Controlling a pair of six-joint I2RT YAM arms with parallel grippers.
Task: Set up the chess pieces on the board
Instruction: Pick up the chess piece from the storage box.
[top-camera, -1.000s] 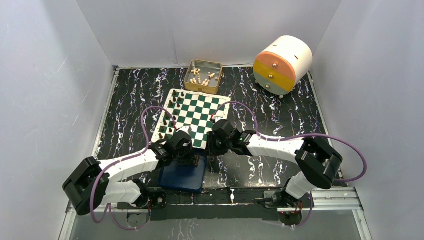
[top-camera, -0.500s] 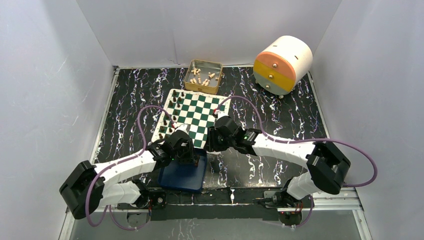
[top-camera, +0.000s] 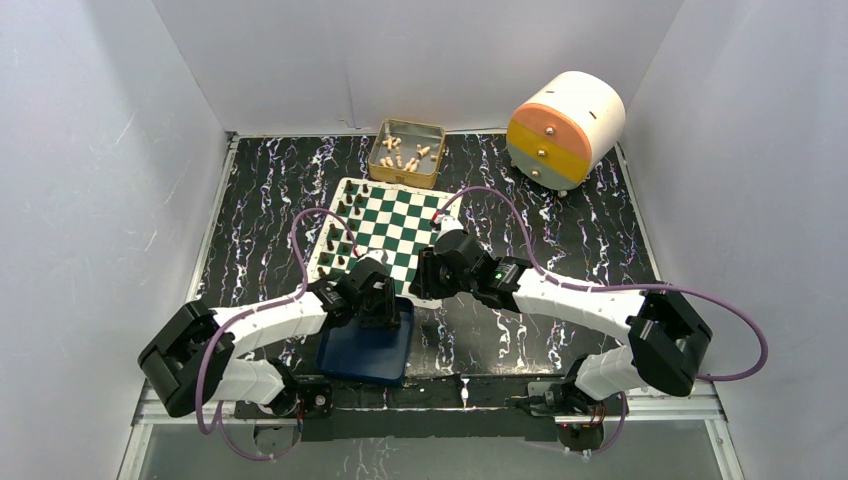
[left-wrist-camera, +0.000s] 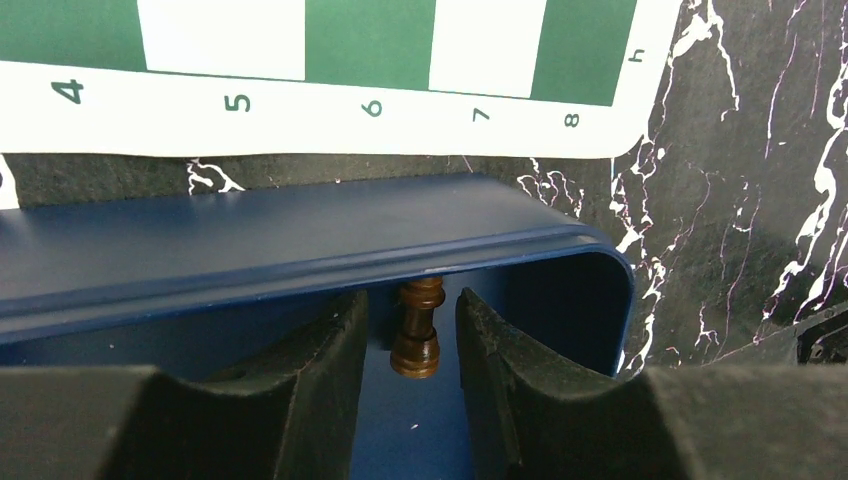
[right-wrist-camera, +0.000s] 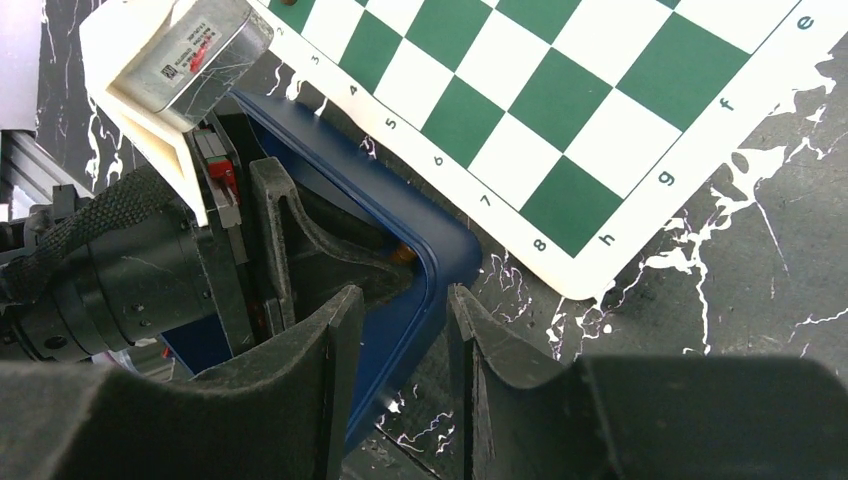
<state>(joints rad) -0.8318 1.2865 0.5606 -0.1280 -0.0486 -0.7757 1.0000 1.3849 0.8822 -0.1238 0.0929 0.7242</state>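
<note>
Marbled table (top-camera: 560, 230), left gripper (left-wrist-camera: 410, 305) parted around brown chess piece (left-wrist-camera: 417, 340), right gripper (right-wrist-camera: 400, 305) hovering beside blue tray (right-wrist-camera: 445, 250), grip unclear, board (left-wrist-camera: 300, 105) marked 4-8, h.

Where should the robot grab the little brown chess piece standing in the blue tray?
Probably around its slim middle, above the wider foot, since the chess piece stands upright. Come from above on the near side, because the far wall of the blue tray is close behind it, with one finger on each side. The left gripper is lined up like that, jaws open.
</note>
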